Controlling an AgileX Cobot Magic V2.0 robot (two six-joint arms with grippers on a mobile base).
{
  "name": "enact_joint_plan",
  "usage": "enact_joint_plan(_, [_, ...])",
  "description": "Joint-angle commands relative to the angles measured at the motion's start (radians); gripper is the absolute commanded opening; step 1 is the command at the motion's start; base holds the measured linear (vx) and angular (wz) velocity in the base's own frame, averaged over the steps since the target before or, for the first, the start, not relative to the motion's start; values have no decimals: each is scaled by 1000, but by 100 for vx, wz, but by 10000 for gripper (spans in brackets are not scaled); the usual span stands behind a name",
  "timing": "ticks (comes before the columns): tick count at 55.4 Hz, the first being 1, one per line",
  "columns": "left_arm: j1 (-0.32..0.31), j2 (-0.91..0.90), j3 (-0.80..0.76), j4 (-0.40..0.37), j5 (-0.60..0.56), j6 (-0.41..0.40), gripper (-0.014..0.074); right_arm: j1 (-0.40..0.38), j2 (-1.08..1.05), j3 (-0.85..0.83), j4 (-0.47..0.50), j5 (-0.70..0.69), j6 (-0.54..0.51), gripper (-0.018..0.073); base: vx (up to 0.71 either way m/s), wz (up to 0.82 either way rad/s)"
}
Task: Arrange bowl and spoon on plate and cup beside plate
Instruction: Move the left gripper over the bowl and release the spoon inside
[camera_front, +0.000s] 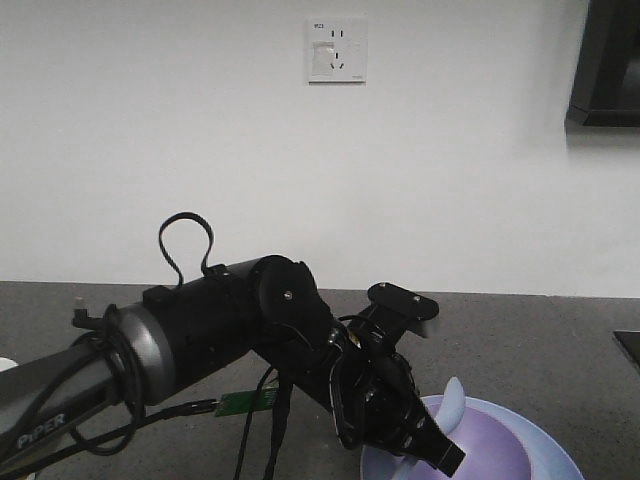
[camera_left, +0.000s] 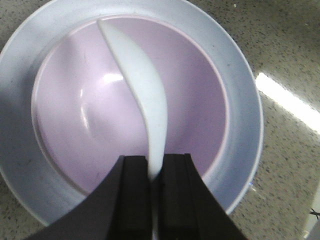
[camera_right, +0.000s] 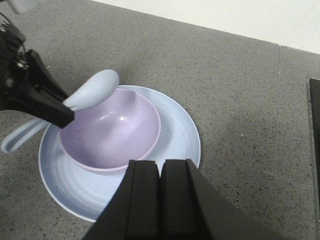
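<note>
The lavender bowl (camera_left: 90, 130) sits inside the light-blue plate (camera_left: 245, 115) on the grey counter. My left gripper (camera_left: 156, 167) is shut on the pale spoon (camera_left: 145, 95). The spoon's scoop reaches out over the bowl; whether it touches the bowl I cannot tell. In the right wrist view the left gripper (camera_right: 64, 114) holds the spoon (camera_right: 95, 90) across the bowl's (camera_right: 112, 132) left rim, with the handle end sticking out past the plate (camera_right: 180, 135). My right gripper (camera_right: 161, 170) is shut with nothing in it, hovering over the plate's near side. The cup is out of view.
The left arm (camera_front: 200, 340) stretches across the speckled grey countertop (camera_right: 240, 90) toward the plate (camera_front: 560, 455). A white wall with a socket (camera_front: 337, 50) stands behind. A dark edge (camera_right: 315, 150) borders the counter at the right, past a seam.
</note>
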Motion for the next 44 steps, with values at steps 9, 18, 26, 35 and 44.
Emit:
enact_joint_plan(9, [-3, -21, -52, -42, -49, -5, 152, -2, -1, -27, 1, -63, 0, -8, 0, 0])
enact_joint_plan(18, [-3, -21, -52, -42, -48, 11, 351, -2, -1, -27, 0, -62, 0, -8, 0, 0])
enact_joint_plan(26, [-3, -23, -52, -40, -54, 10, 510, -2, -1, -27, 0, -62, 0, -8, 0, 0])
enact_joint_plan(35, [-3, -74, -52, -22, -52, 18, 589, -2, -1, -27, 0, -62, 0, -8, 0, 0])
enact_joint_plan(44, [-3, -178, -52, 100, -38, 11, 587, -2, -1, -27, 0, -62, 0, -8, 0, 0])
